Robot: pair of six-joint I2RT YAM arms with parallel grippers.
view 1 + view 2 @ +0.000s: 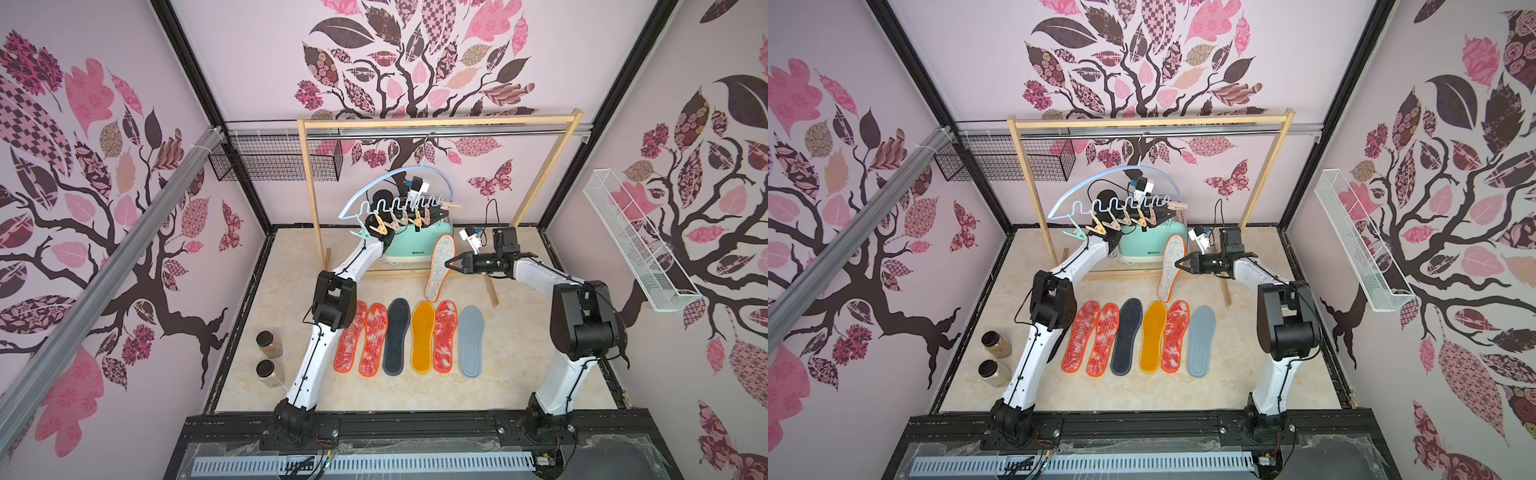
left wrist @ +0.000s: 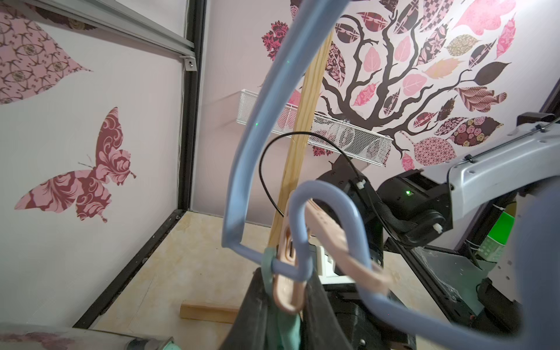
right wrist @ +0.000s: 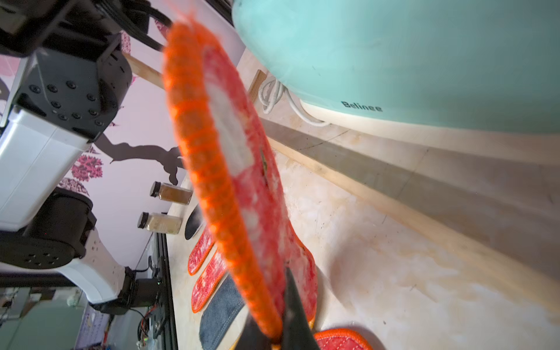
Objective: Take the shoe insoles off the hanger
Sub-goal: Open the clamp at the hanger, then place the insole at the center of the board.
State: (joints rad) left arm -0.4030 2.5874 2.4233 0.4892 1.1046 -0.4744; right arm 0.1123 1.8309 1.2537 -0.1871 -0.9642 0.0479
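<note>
The pale blue hanger hangs by its hook from the wooden rack's rail, with several clothespins along its wavy bar. My left gripper is at the hanger's right end. In the left wrist view the left gripper is shut on a teal clothespin clipped on the hanger. My right gripper is shut on the edge of a red-white insole, which hangs upright above the table. The right wrist view shows this insole with orange edging between the black fingers. Several insoles lie in a row on the table.
A teal appliance stands behind the wooden rack. Two jars stand at the table's left. A black wire basket hangs on the back wall and a white one on the right wall.
</note>
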